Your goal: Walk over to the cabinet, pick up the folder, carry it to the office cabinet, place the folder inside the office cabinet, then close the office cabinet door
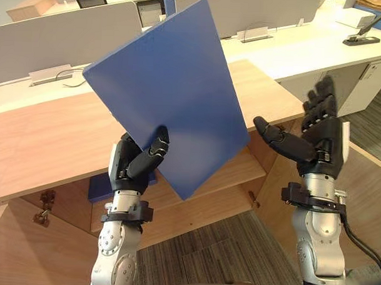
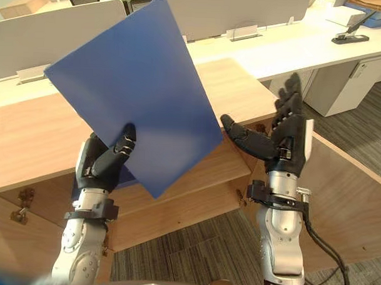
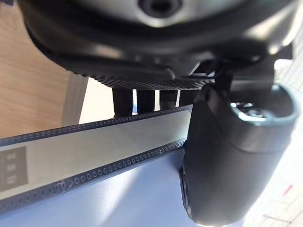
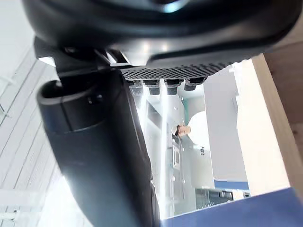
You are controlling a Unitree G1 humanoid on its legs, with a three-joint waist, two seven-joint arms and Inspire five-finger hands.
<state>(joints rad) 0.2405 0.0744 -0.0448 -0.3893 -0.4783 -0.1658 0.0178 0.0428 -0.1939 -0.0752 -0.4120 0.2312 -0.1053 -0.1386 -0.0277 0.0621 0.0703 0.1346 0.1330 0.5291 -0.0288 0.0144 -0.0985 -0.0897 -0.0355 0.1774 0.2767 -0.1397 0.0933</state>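
Above cabinet (image 1: 40,137): left hand (image 1: 128,167) grips folder (image 1: 167,91), fingers (image 3: 146,100) half-hidden behind; right hand (image 1: 325,144) fingers (image 1: 317,100) straight.

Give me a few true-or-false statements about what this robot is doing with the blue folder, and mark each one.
1. The left hand grips the blue folder. True.
2. The right hand is clenched in a fist. False: its fingers are straight and it holds nothing.
3. The door of the wooden cabinet stands open. True.
4. The folder lies flat on top of the cabinet. False: it is held up in the air, tilted.
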